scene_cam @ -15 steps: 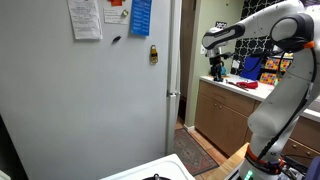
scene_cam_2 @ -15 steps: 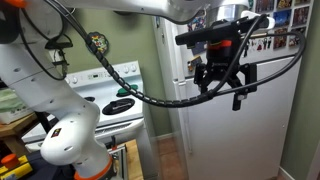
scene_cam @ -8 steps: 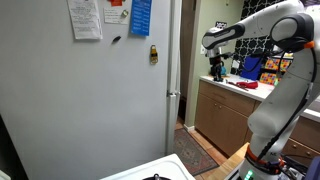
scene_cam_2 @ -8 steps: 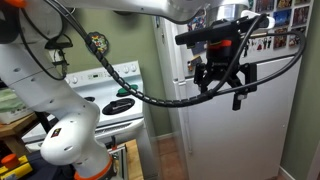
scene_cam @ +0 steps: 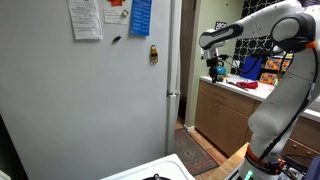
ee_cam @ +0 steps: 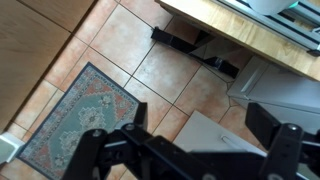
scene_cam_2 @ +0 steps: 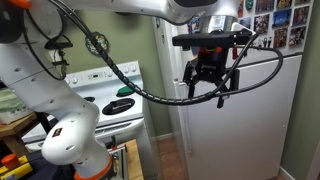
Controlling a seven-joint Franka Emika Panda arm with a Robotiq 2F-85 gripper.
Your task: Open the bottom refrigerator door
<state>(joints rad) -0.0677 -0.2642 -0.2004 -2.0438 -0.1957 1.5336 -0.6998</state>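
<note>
Grey-white refrigerator side (scene_cam: pixel 90 110) stood beside the wooden cabinet (scene_cam: pixel 222 118), carrying white papers and a blue sheet (scene_cam: pixel 140 16). Gripper (scene_cam_2: pixel 206 90) hung apart from the door, fingers spread wide, holding nothing.

Refrigerator side (scene_cam: pixel 95 110) — large flat pale grey-white panel, upright — white papers (scene_cam: pixel 85 18), blue sheet (scene_cam: pixel 140 16), yellowish magnet (scene_cam: pixel 154 54) near top.
</note>
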